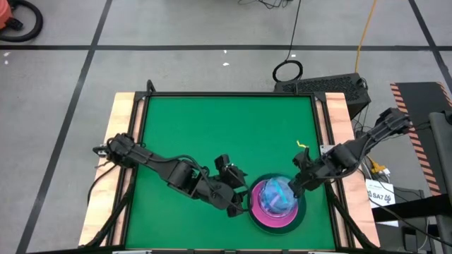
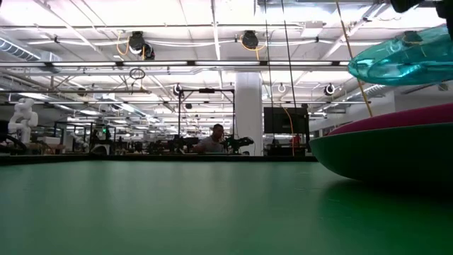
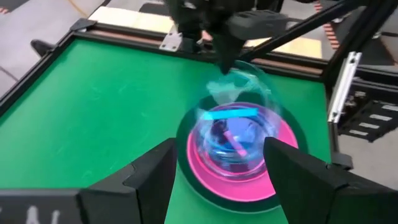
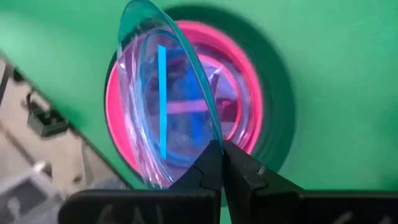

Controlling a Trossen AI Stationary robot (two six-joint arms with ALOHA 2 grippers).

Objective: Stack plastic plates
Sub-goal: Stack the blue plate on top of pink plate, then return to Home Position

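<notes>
A translucent cyan plate (image 4: 163, 87) is pinched at its rim between the closed fingers of the right gripper (image 4: 222, 163) and is held tilted just above the stack of plates (image 1: 274, 203), which is seen near the front edge of the green table (image 1: 212, 134). The stack is built from a large dark plate (image 3: 186, 180), an opaque pink plate (image 3: 273, 180) and small translucent ones. The left gripper (image 3: 217, 168) is held beside the stack, its fingers spread open and empty.

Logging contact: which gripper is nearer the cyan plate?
Right. The right gripper pinches the cyan plate by its rim; the left gripper is open, apart from it beside the stack.
</notes>
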